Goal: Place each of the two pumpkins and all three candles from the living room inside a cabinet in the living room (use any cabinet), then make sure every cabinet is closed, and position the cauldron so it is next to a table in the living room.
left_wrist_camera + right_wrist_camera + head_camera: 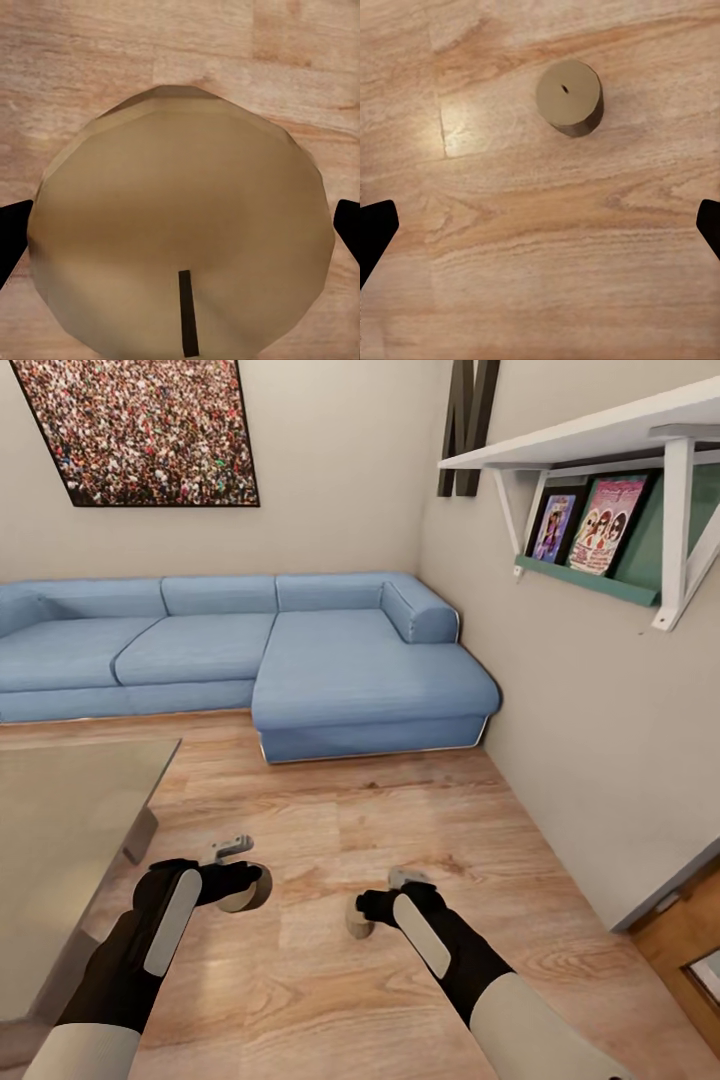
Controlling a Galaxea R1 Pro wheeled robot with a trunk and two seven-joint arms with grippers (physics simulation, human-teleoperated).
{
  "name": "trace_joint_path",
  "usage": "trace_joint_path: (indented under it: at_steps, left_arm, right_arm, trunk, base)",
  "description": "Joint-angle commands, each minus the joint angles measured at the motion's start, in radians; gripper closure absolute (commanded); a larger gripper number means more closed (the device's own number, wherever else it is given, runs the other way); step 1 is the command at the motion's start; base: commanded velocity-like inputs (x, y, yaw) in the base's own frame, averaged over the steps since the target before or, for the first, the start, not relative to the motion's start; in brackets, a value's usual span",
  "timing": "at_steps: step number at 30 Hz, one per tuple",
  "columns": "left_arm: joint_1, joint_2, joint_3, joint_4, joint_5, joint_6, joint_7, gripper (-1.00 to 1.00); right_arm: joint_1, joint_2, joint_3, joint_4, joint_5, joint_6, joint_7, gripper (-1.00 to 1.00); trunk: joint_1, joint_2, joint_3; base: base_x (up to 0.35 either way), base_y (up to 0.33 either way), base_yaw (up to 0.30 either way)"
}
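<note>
- Candles are the task items present: one candle (180, 225) sits between the left gripper's (243, 888) fingers, held just above the wood floor (400, 810); a second candle (568, 97) stands upright on the floor, ahead of the right gripper (362, 913).
- Left jaws: clenched on the candle, fingertips flanking its sides in the left wrist view.
- Right jaws: released and spread wide, nothing between them; dark fingertips (375, 232) show at both edges of the right wrist view.
- Head view layout: blue sectional sofa (300, 650) at 12 o'clock, glass-topped table (60, 840) at 9 o'clock, white wall shelf (600, 430) at 2 o'clock, a wood door or panel at 4 o'clock.
- Task progress, judged: early. One candle is in hand but not stored; the second awaits pickup. Pumpkins, third candle, cabinet and cauldron remain to be dealt with.
- View differences: the left wrist view resolves the held candle's flat top and dark wick; in the head view the same candle is a tan disc partly hidden by the gripper. The right wrist view shows the free candle entire; the head view shows a tan shape by the right gripper, and I cannot tell whether it is that candle.
</note>
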Motion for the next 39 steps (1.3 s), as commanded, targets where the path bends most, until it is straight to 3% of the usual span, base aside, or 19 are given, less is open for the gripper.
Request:
trace_joint_path:
  at_steps: [1, 14, 24, 39]
  left_arm:
    - [-0.001, 0.000, 0.000, -0.001, 0.012, 0.003, 0.009, 1.00]
    - [-0.001, 0.001, 0.000, -0.001, 0.009, 0.003, 0.009, 1.00]
    - [-0.001, 0.002, 0.000, -0.001, 0.009, 0.003, 0.009, 1.00]
    - [0.001, 0.003, -0.002, -0.001, 0.004, 0.004, 0.009, 1.00]
  right_arm:
    - [-0.001, 0.000, 0.004, -0.001, -0.010, 0.001, -0.010, -1.00]
    - [-0.001, 0.003, 0.009, -0.001, -0.010, 0.001, -0.010, -1.00]
    - [-0.001, 0.003, 0.009, -0.001, -0.010, 0.000, -0.010, -1.00]
    - [-0.001, 0.003, 0.009, -0.005, -0.010, 0.000, -0.010, -1.00]
  trunk:
    - [0.000, 0.000, -0.001]
    - [0.000, 0.000, -0.001]
    - [0.000, 0.000, -0.001]
    - [0.000, 0.000, -0.001]
  base:
    - [0.047, 0.041, 0.009]
    - [0.007, -0.014, 0.207]
    - [0.000, -0.148, 0.016]
    - [0.103, 0.000, 0.000]
